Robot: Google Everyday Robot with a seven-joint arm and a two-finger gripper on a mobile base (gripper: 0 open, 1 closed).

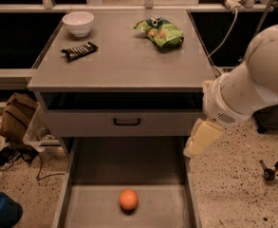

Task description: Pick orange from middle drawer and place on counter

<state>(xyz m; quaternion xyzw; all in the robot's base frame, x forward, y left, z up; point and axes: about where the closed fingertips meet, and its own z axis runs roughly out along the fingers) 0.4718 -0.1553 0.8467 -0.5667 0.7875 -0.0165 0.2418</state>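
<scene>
The orange [128, 199] lies on the flat grey floor of the pulled-out middle drawer [95, 209], near its front centre. The counter [129, 61] is the grey cabinet top above it. My gripper [199, 142] is the cream-coloured end of the white arm [247, 87]. It hangs over the drawer's right wall, just below the counter's right front corner. It is above and to the right of the orange and apart from it, with nothing held.
On the counter are a white bowl [78, 23], a dark snack bar [79, 50] and a green chip bag [160, 31]. A closed drawer front with a black handle [127, 122] sits above the open drawer. A brown bag [16, 118], a bin and cables lie on the floor at left.
</scene>
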